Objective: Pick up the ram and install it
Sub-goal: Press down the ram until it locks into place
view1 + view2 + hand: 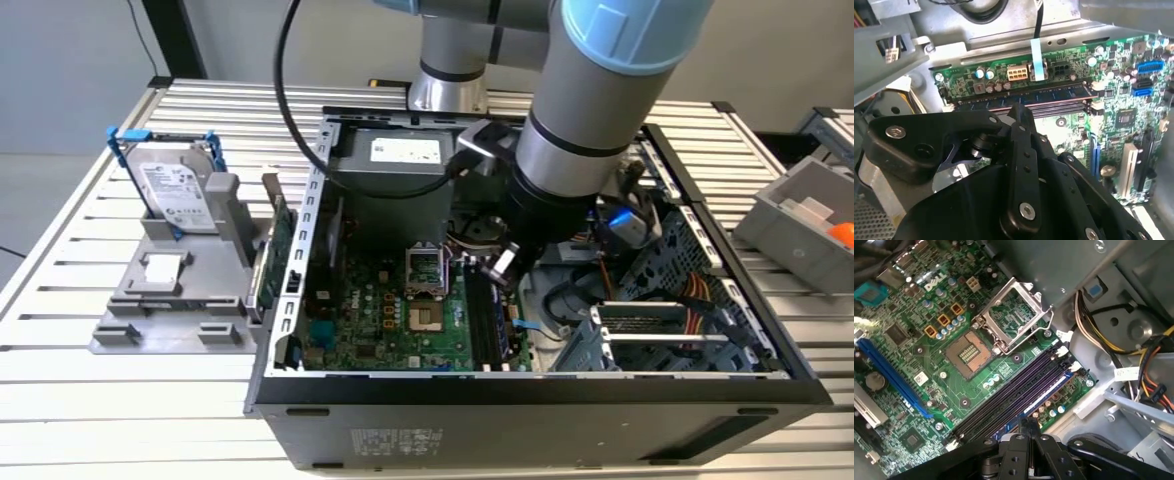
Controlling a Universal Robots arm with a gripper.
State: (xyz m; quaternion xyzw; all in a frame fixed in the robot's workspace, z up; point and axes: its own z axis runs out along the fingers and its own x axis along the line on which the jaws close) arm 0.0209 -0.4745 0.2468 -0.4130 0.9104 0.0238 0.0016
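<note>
The ram (1024,95) is a long dark blue stick lying along the outermost memory slot of the green motherboard (909,405). The first wrist view shows the ram (1046,394) as a blue strip beside the empty black slots (1009,390). My gripper (1027,424) is shut, its two black fingers pressed together with nothing between them. Their tips sit on or just above the middle of the ram's top edge in both wrist views, with the gripper (1019,111) right beside the stick. In the exterior view the gripper (501,270) hangs low inside the open computer case (534,395), over the memory slots.
An open processor socket (1011,315) lies beside the slots. Bundled cables (1149,370) and a drive cage (667,330) crowd the case on the exterior view's right. Outside the case on that view's left, a grey holder (160,310) carries a hard drive (176,195) and an upright green card (276,255).
</note>
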